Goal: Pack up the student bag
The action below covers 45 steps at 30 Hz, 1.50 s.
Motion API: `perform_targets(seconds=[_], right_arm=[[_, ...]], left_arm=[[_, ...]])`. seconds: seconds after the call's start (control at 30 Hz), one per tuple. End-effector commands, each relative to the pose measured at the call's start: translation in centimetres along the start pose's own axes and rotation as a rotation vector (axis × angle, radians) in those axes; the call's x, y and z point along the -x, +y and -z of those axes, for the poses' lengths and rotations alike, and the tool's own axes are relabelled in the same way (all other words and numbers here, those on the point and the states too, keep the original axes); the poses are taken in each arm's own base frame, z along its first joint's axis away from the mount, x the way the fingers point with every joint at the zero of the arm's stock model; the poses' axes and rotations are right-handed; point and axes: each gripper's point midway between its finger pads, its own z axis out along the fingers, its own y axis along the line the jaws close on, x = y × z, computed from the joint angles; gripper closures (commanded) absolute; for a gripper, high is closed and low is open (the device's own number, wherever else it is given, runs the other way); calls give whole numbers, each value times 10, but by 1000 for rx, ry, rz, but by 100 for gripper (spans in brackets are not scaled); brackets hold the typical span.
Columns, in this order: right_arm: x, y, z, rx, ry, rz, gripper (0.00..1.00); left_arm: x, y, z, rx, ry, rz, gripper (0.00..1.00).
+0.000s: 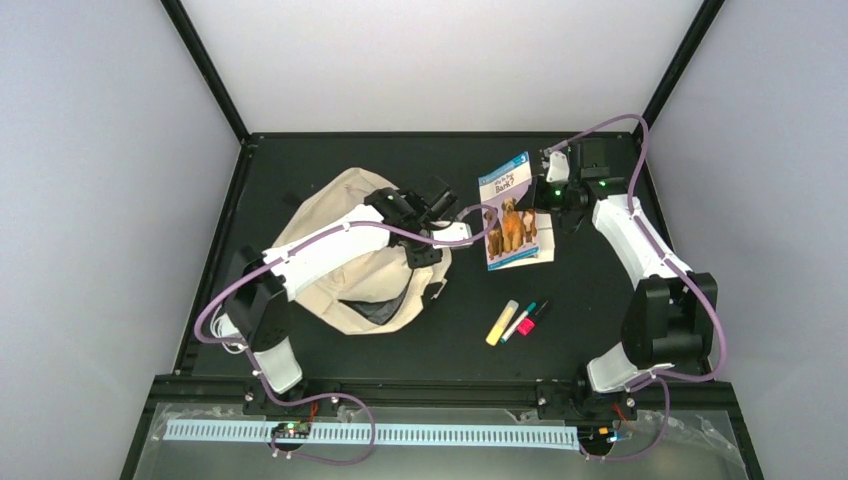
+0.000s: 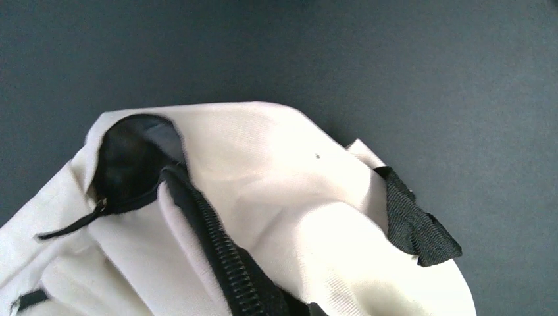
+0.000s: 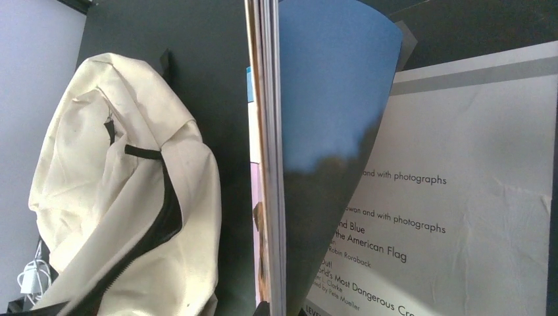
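Pinching the book (image 1: 510, 215), right tool (image 1: 550, 205) closed; left tool (image 1: 425, 252) at student bag (image 1: 330, 200), spread unclear.

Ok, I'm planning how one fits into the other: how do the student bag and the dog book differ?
The student bag is soft, slumped cream fabric; the book is thin paper, its cover curling up. The bag is plain with black zips; the book has a blue cover with dogs pictured. The bag covers clearly more table than the book. The bag is on the black table, the book held up beside it.
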Motion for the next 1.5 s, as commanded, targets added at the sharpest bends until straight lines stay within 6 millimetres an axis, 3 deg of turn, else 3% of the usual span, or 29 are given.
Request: perform_targets(seconds=[0.0,0.2,0.27,0.33,0.47,0.53,0.6,0.67,0.73,0.87,0.97,1.13,1.23,1.37,1.47], right_arm=[[10,17,18,33,-35,45,99],[5,22,25,37,-15,72,99],[3,25,26,49,-8,75,99],[1,34,29,88,2,94,99],[-11,58,35,112,48,186,99],[-22,75,34,134,97,235,99],[-40,105,35,262,153,265,99],[-63,144,42,460,220,276,99],[-81,169,48,583,272,276,99],[-116,183,46,623,399,268,99],[-132,185,35,646,443,216,99],[-145,214,4,724,490,186,99],[-137,218,-26,675,483,185,99],[-121,204,-76,508,458,204,99],[-120,223,-98,523,479,258,99]], left_arm=[[2,26,31,70,-59,47,85],[-6,33,49,33,-86,98,84],[-10,40,51,60,-79,96,95],[-15,48,56,83,-72,104,98],[-14,70,93,161,-140,137,98],[-12,85,122,231,-195,150,98],[-15,99,148,311,-236,165,98],[-21,100,157,332,-240,157,99],[-26,99,159,330,-228,159,98],[-28,102,174,343,-254,175,98],[-21,99,191,318,-308,186,98],[-11,85,198,236,-363,176,98],[-12,79,201,212,-371,174,98],[-6,64,211,152,-427,154,98],[5,55,216,96,-491,138,98]])
